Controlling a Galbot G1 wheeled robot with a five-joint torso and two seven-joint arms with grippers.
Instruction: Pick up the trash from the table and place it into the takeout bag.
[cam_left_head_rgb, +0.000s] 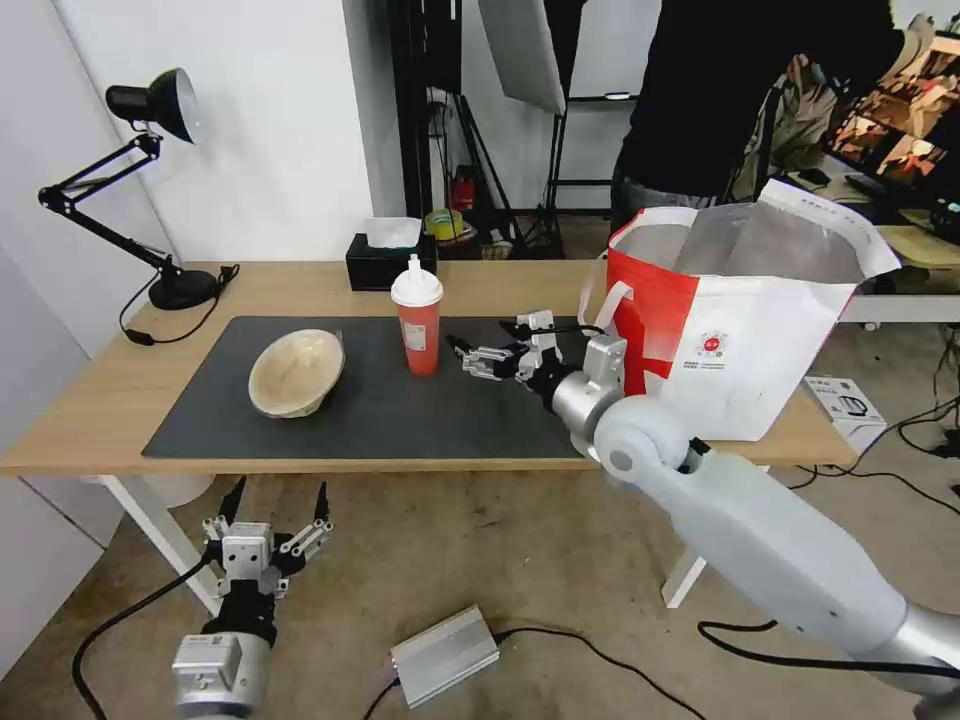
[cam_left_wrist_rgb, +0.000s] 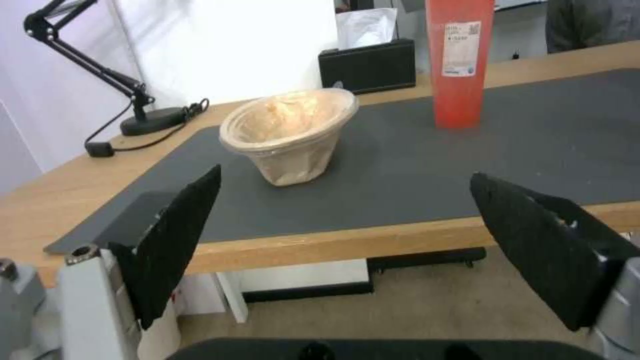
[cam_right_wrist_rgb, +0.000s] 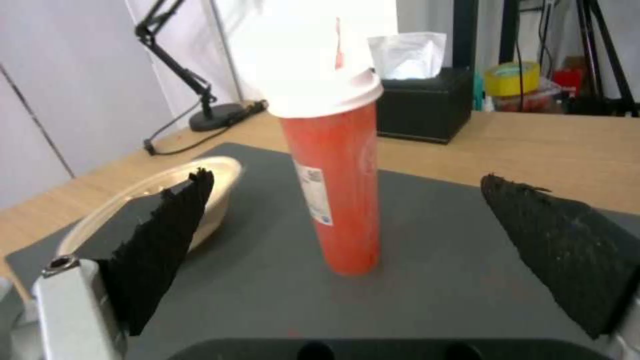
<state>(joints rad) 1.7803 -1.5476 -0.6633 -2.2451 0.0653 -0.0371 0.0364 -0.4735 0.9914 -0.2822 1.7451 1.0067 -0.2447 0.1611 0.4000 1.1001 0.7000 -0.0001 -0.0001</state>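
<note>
Two grippers show, and only one is at the work. The right gripper (cam_left_head_rgb: 487, 345) hangs low over the large dark grey mat (cam_left_head_rgb: 380, 410), fingers spread wide and holding nothing, pointed at the red-orange drink cup with its white domed lid (cam_left_head_rgb: 417, 318). The cup stands upright on the mat just beyond the fingertips, with bare mat between them.

On the far side of the cup from the gripper, the beige pulp bowl (cam_left_head_rgb: 296, 372) sits tilted on the mat, its opening turned up and sideways, apart from the cup. Behind the cup, off the mat on the long light-wood desk (cam_left_head_rgb: 90, 400), is a black tissue box (cam_left_head_rgb: 385, 262) with a white tissue sticking out. Farther from the cup than the bowl, a black desk lamp (cam_left_head_rgb: 150, 180) stands at the desk's corner.

Behind the right gripper's wrist, the large white-and-red insulated tote (cam_left_head_rgb: 740, 310) stands open, silver lining showing.

The left gripper (cam_left_head_rgb: 275, 500) hovers in front of the desk's near edge, fingers apart and empty.
</note>
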